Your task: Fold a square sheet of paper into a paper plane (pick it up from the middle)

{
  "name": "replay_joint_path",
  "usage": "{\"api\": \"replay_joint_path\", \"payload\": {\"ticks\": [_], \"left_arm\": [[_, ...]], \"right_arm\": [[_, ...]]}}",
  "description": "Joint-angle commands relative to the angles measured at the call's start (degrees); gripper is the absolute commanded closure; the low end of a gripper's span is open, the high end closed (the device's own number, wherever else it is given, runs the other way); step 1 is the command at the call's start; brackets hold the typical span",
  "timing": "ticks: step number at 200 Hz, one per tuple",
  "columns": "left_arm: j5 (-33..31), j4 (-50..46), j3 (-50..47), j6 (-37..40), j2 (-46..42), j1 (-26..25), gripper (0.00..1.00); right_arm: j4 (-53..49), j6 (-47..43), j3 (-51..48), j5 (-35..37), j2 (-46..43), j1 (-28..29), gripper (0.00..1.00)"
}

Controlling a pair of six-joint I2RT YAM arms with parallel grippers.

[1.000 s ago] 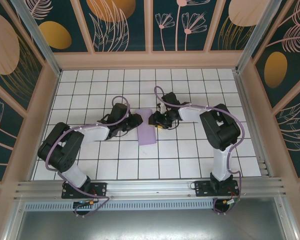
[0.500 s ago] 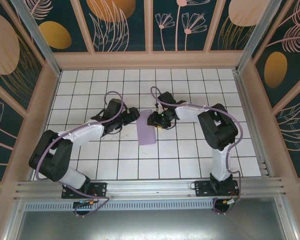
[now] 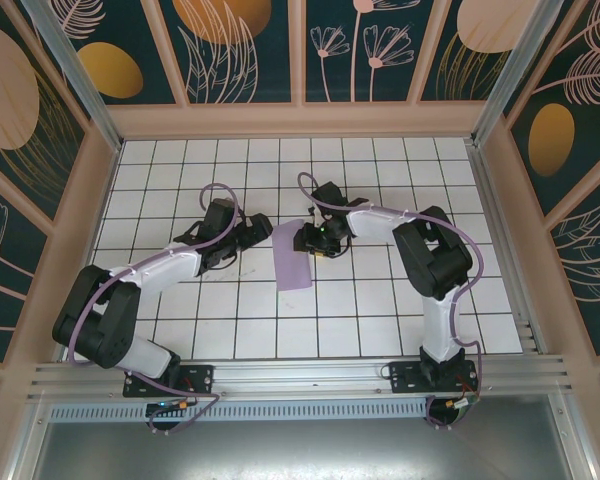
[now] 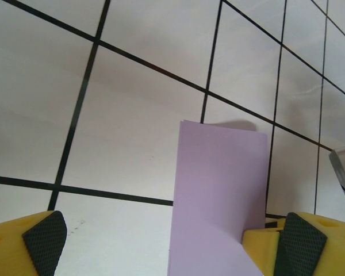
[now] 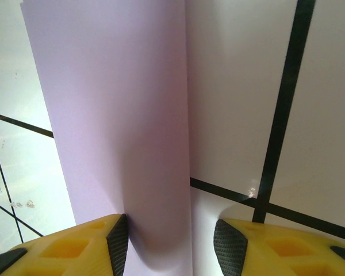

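Mid-table, my left gripper (image 3: 264, 231) is spread wide, right gripper (image 3: 303, 239) half-spread over the halved square sheet of paper (image 3: 293, 258). Corner folds next, I guess, so pinch a far corner.

White tiled table (image 3: 380, 310), folded lavender paper (image 3: 293, 258) lying on it

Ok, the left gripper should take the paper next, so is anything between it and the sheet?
Nothing visible does. The open left gripper sits just left of the folded square sheet of paper, only bare tile between. The right gripper is at the sheet's opposite edge.
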Motion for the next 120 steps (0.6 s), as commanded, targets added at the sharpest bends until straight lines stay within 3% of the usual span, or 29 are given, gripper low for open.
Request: {"api": "replay_joint_path", "payload": {"ticks": [1, 120], "left_arm": [[2.16, 2.98, -0.77, 1.03, -0.53, 0.27, 0.01], [15.25, 12.07, -1.43, -2.41, 6.17, 0.28, 0.25]], "right_arm": [[0.8, -1.76, -4.55, 13.73, 14.18, 0.23, 0.48], [0.6, -4.71, -4.88, 14.39, 16.04, 0.35, 0.46]]}}
